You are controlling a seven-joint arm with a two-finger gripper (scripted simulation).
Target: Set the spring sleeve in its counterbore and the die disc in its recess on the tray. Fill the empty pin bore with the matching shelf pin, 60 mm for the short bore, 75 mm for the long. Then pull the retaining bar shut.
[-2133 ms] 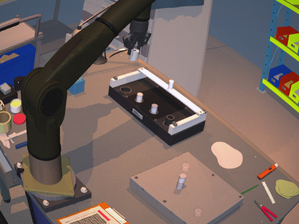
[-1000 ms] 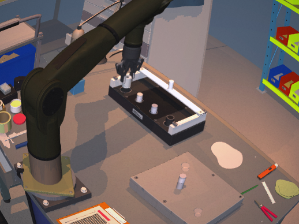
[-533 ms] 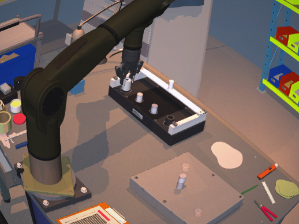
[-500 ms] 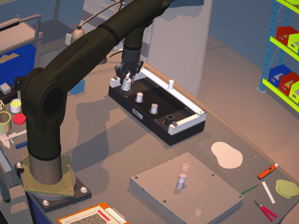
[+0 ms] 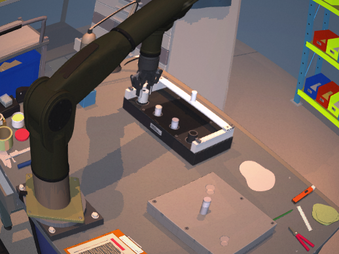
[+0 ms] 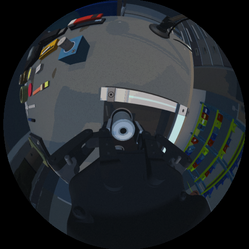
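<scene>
The pale spring sleeve point(image 5: 143, 95) stands upright over the round counterbore at the far left end of the black tray point(image 5: 178, 124), held in my closed gripper point(image 5: 144, 87). From the wrist camera the sleeve point(image 6: 122, 129) shows as a ring with a dark centre hole between the fingers. Two pins point(image 5: 158, 110) point(image 5: 175, 123) stand in the tray's bores, and a dark empty bore point(image 5: 192, 135) lies near its right end. The white retaining bar point(image 5: 193, 104) runs along the tray's far side with a short handle post point(image 5: 194, 95). A shelf pin point(image 5: 205, 205) stands on the grey plate point(image 5: 211, 216).
The grey plate lies at the table's front with flat discs point(image 5: 210, 188) point(image 5: 224, 241) on it. A pale patch point(image 5: 257, 175), an orange cutter point(image 5: 303, 193) and pliers point(image 5: 301, 239) lie to the right. A blue block point(image 6: 73, 49) sits behind the tray, small clutter at the left.
</scene>
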